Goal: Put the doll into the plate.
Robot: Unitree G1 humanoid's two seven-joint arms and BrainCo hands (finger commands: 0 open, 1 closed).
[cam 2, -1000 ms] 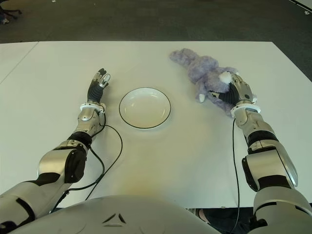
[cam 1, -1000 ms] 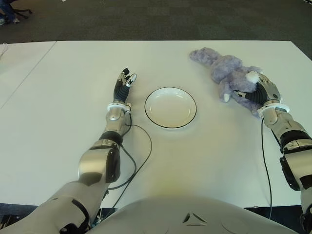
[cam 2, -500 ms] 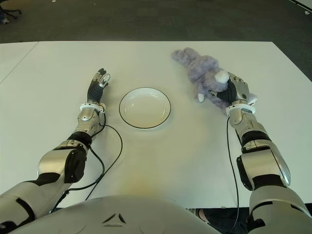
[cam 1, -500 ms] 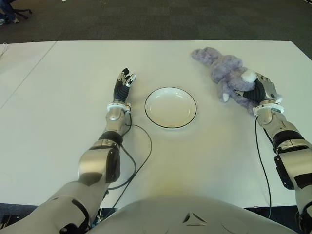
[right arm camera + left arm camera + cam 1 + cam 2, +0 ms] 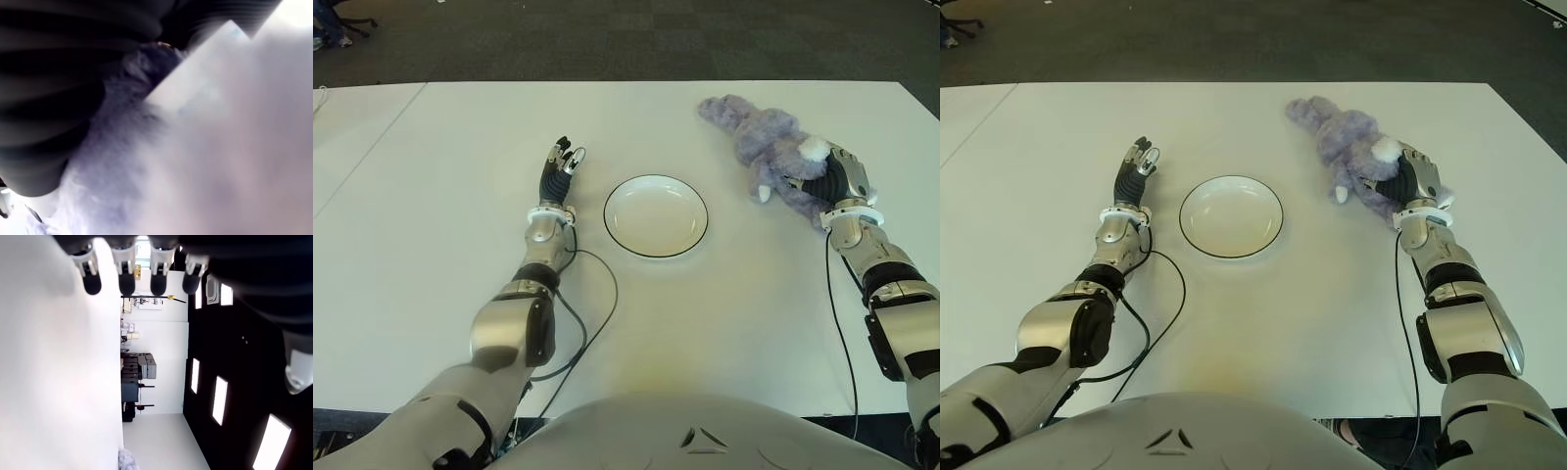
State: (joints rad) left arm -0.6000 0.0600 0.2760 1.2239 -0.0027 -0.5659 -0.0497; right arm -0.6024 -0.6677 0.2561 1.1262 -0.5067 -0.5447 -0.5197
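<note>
Soft lilac plush doll (image 5: 766, 142), long-eared and sprawled flat on the white table (image 5: 431, 255), lying to the right of the round white plate with a thin dark rim (image 5: 656, 215) and well apart from it. Right hand (image 5: 829, 183) laid over the near end of the doll, dark fingers (image 5: 1383, 186) curled into the plush beneath a white tuft, apparently clamped on it; right wrist view filled with lilac fur pressed against the palm, consistent with a grip. Doll not yet lifted, its far end and ears resting on the table toward the far edge. Grip taken at the near end probably because that end lies closest to the wrist; likely to leave the ears dangling once raised. Left hand (image 5: 558, 168) shown just to the left of the plate, fingers extended and slightly spread, holding nothing, apparently idle. Plate empty, shallow, near the middle of the table. Bare table between doll and plate, giving an unobstructed sideways path to the left. Far edge of the table near behind the doll, right edge near beside the right hand; dark carpeted floor (image 5: 626, 39) beyond. Black cable (image 5: 597, 313) trailing from the left forearm, passing near the plate's near-left rim but outside the likely path.
</note>
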